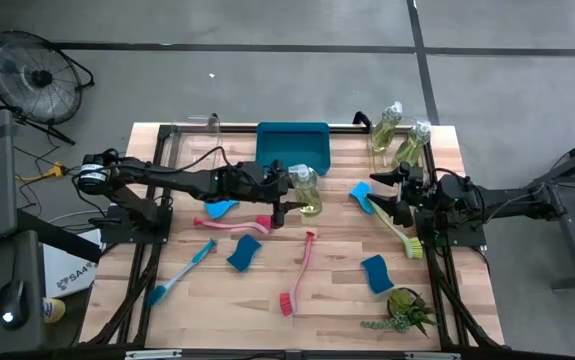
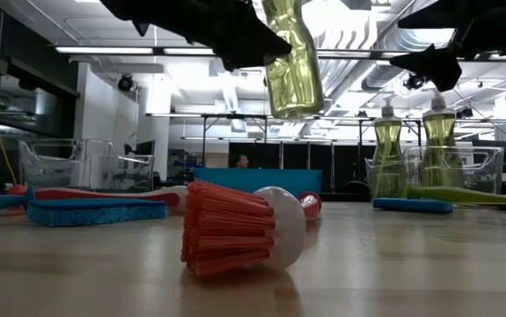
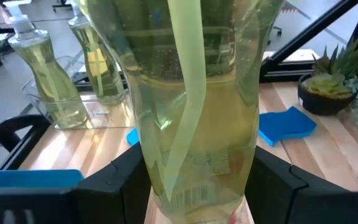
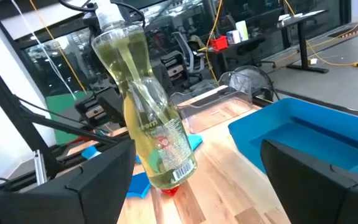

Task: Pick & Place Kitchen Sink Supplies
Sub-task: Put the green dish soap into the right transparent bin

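My left gripper (image 1: 297,196) reaches in from the table's left to mid-table and is shut on a clear bottle of yellow-green liquid (image 1: 309,190), which is in the air (image 2: 292,66). My right gripper (image 1: 383,195) hovers open over the right half, facing the bottle (image 4: 150,130), above a blue sponge (image 1: 362,195) and a yellow-green brush (image 1: 399,232). Two more bottles (image 1: 389,130) (image 1: 414,142) stand at the far right. Flat on the table lie two pink-red brushes (image 1: 232,226) (image 1: 299,272), a blue brush (image 1: 182,272) and more blue sponges (image 1: 245,252) (image 1: 377,272). My left gripper pinches the bottle's body (image 3: 197,155) between its two fingers (image 3: 119,183), one on each side, coming level from the table's left. The bottle is lifted clear of the table and leans a little, its base (image 2: 298,107) below the fingers.
A blue tray (image 1: 292,145) sits at the far edge, just behind the held bottle. A clear bin (image 1: 212,123) stands at the far left. A spiky green plant (image 1: 407,310) is at the near right corner. Bare wood shows along the near edge.
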`<control>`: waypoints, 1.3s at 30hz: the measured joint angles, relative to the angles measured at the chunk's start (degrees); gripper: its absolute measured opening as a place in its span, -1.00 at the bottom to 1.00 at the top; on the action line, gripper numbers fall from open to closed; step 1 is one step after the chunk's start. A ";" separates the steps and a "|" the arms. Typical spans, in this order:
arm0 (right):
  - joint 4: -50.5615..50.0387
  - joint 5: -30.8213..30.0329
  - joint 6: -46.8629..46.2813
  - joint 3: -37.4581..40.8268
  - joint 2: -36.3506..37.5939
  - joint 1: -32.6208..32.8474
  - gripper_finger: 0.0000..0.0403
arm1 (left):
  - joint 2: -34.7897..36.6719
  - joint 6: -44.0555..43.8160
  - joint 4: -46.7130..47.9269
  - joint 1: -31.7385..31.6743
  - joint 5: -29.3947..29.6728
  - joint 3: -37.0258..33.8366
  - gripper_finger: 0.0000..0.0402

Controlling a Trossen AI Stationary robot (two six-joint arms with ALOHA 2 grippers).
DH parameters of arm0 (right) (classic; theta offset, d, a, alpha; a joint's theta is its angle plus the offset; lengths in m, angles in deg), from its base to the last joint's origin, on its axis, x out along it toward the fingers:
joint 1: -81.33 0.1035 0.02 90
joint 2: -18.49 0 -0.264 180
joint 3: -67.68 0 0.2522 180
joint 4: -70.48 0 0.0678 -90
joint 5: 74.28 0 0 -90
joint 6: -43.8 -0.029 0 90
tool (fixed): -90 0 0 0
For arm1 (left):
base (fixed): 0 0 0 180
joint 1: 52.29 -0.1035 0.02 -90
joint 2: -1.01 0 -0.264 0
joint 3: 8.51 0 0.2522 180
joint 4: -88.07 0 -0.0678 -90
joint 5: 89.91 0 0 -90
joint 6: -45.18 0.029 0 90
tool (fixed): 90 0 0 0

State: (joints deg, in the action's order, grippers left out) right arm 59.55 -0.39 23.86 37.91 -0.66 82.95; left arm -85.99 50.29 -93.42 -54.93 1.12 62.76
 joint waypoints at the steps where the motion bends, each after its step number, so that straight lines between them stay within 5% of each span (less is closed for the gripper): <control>1: -0.10 -0.01 0.01 0.00 0.00 -0.02 0.69 | 0.00 -0.07 0.15 0.00 0.02 0.00 -0.01; 14: 8.15 3.31 4.30 -0.02 -8.27 -0.14 0.69 | 0.00 -0.91 0.43 0.00 -0.11 -0.02 -0.01; 29: 34.42 1.55 4.79 -0.02 -24.66 -0.15 0.69 | 0.00 -1.22 0.42 0.00 -1.96 -0.02 -0.01; 39: 42.34 8.38 -0.25 -0.02 -29.50 -0.13 0.69 | 0.00 -0.90 0.42 0.02 -3.78 -0.02 0.00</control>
State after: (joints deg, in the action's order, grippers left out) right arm 101.89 7.99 23.61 37.89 -30.17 82.82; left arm -85.99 49.39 -93.01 -54.90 -2.66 62.74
